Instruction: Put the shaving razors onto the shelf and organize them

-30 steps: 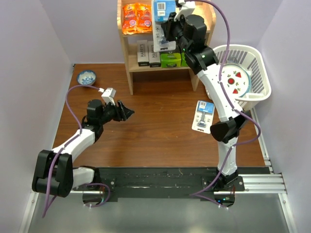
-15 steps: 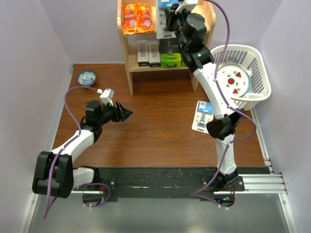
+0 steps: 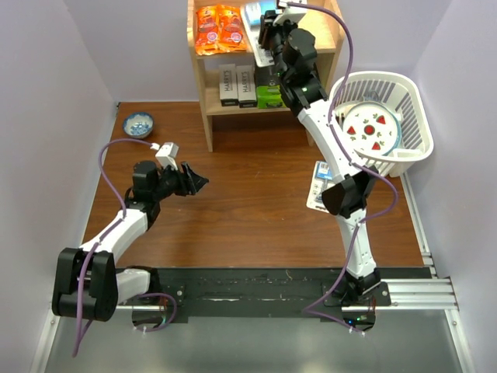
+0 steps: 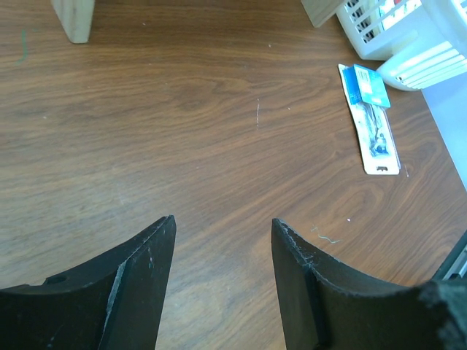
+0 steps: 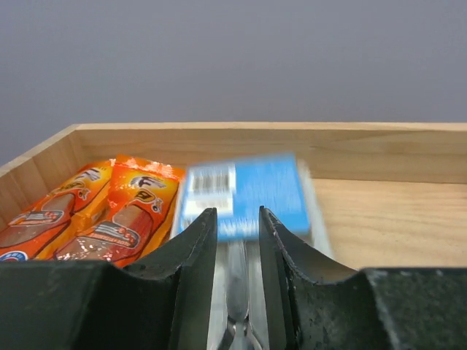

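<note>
Right gripper (image 5: 237,219), blue-headed clear blister card (image 5: 252,191)

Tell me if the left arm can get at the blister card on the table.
Probably yes, at a stretch. The left gripper is open and empty, with only bare table between it and the blister card. The right arm's elbow overlaps the card from above and may crowd it.

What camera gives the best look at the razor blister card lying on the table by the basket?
The left wrist view: the blister card lies whole and unobstructed. The top external view has it partly hidden behind the right arm. The right wrist view misses it.
</note>
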### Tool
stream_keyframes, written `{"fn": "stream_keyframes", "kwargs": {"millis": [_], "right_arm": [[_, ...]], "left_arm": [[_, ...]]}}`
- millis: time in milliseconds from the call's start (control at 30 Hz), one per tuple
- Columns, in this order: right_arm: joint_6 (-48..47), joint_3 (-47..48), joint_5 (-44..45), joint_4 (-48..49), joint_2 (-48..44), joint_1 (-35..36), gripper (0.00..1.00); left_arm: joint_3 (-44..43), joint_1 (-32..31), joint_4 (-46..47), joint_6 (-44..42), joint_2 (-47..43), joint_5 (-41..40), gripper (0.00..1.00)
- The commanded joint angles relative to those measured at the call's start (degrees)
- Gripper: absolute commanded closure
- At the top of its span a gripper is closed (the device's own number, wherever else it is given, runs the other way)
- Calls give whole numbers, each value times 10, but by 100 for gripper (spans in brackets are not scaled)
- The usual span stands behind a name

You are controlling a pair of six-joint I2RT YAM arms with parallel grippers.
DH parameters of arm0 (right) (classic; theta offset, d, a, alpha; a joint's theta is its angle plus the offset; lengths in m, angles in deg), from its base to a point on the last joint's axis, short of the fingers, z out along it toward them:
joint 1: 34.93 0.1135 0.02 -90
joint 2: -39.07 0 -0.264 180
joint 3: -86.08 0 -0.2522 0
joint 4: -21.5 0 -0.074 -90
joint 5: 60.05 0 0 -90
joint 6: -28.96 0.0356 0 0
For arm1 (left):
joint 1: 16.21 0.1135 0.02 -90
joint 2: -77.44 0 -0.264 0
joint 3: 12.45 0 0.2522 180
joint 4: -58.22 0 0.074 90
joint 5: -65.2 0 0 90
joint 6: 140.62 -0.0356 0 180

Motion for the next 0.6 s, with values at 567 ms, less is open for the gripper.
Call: {"fn": "stream_keyframes", "kwargs": {"millis": [567], "right_arm": [[-253, -284, -270, 40, -293, -43, 34]], "left_arm": [[3, 16, 37, -5, -18, 19, 40]]}}
